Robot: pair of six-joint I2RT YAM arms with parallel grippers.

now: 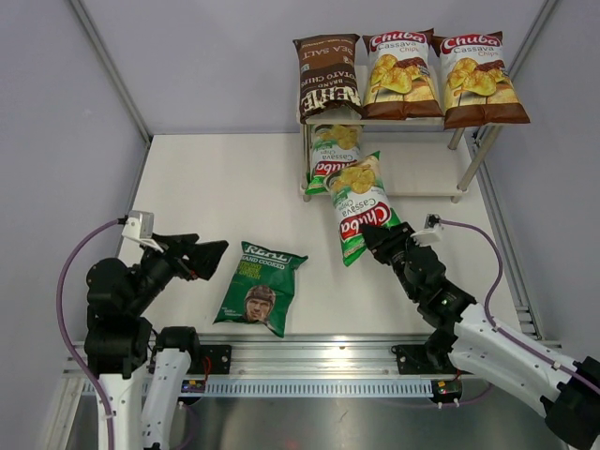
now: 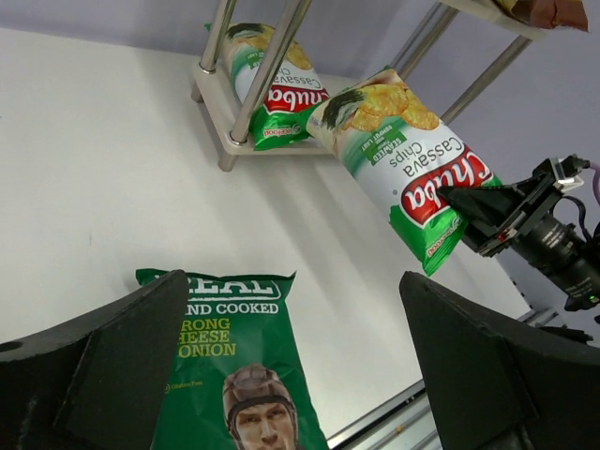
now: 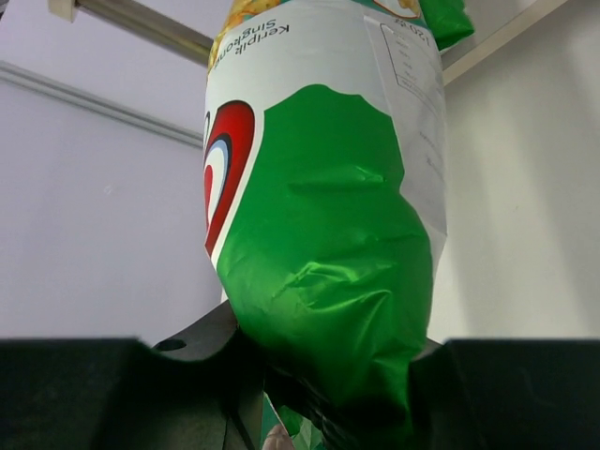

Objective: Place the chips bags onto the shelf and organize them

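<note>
My left gripper (image 1: 208, 261) stands wide and empty, beside the REAL bag (image 1: 261, 288) flat on the counter (image 1: 216, 178). My right gripper (image 1: 373, 236) pinches the green Chuba bag (image 1: 361, 202) by its near end only; its far end reaches the shelf (image 1: 422, 183) at the lower board. Risk: the limp bag folds, or shoves the stored green bag (image 1: 330, 150). The right wrist view alone shows the crumpled grip; overhead alone shows the top board full.

Top camera looks down; both low wrist cameras share the tilted green Chuba bag (image 1: 361, 208)
</note>
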